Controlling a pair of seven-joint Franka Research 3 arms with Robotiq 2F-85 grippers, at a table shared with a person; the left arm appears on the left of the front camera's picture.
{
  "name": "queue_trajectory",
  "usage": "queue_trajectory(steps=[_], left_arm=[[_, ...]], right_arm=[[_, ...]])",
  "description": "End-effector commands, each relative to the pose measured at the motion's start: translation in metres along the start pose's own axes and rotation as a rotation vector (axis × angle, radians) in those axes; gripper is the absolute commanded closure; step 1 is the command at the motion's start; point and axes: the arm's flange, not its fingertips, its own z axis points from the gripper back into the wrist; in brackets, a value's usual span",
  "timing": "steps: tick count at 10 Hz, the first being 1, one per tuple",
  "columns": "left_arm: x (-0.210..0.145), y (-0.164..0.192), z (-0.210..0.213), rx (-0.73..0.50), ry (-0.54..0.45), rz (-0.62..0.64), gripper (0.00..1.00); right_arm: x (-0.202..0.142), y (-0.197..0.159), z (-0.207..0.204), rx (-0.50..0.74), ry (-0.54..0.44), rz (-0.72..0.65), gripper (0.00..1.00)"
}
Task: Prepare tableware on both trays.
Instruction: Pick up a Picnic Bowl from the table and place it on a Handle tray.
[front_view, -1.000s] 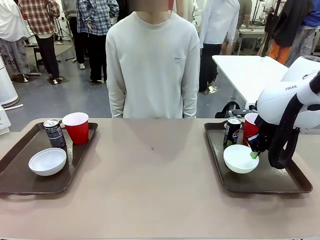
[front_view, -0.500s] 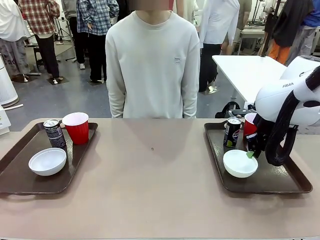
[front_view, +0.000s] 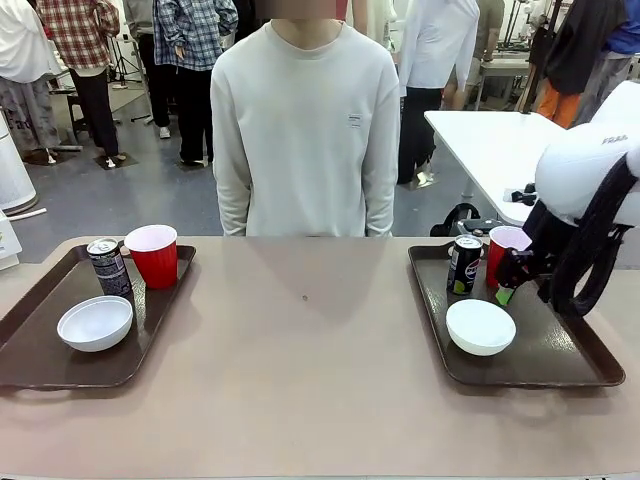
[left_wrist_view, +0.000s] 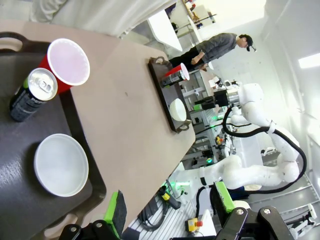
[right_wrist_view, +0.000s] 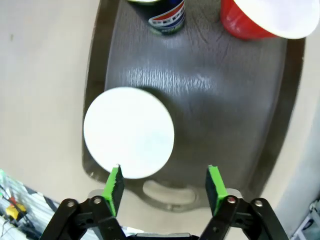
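1. Above the right tray (front_view: 560, 355), the right hand (front_view: 506, 280) hangs with jaws spread wide, nothing between the green pads (right_wrist_view: 114, 187); it is released.
2. Under it in the right wrist view, the white bowl (right_wrist_view: 129, 132) sits flat on the tray floor, near the handle cut-out, not touching the pads.
3. Further out on the same tray: the Pepsi can (front_view: 464, 264) and the red cup (front_view: 503, 252) stand upright near the far rim, close together, apart from the bowl.
4. The left hand (left_wrist_view: 167, 210) is also released, jaws wide, holding nothing, off to the near side of the left tray (left_wrist_view: 92, 172).
5. On the left tray (front_view: 150, 335): a white bowl (front_view: 95, 323), a black can (front_view: 108, 267) and a red cup (front_view: 153, 255), all upright.
6. My judgement: both trays look complete, so the step is to retreat. Do it well: lift the right hand straight up w/ jaws kept wide, clear of the cup rim & can top, before moving sideways.
7. The person (front_view: 305, 125) stands behind the worktop (front_view: 305, 380), not reaching in.
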Motion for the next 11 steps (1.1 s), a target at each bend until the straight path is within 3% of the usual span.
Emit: queue_trajectory(steps=[1,3,4,11], left_arm=[[0.000,-0.001,0.000,-0.022,-0.012,-0.015,0.08],[0.000,-0.001,0.000,-0.022,-0.012,-0.015,0.08],[0.000,-0.001,0.000,-0.022,-0.012,-0.015,0.08],[0.000,-0.001,0.000,-0.022,-0.012,-0.015,0.08]], right_arm=[[-0.019,0.008,0.028,-0.049,0.074,-0.001,0.00],[-0.029,0.018,0.049,-0.081,0.095,0.062,0.00],[-0.021,0.008,0.027,-0.029,0.061,0.023,0.00],[-0.021,0.008,0.027,-0.029,0.061,0.023,0.00]])
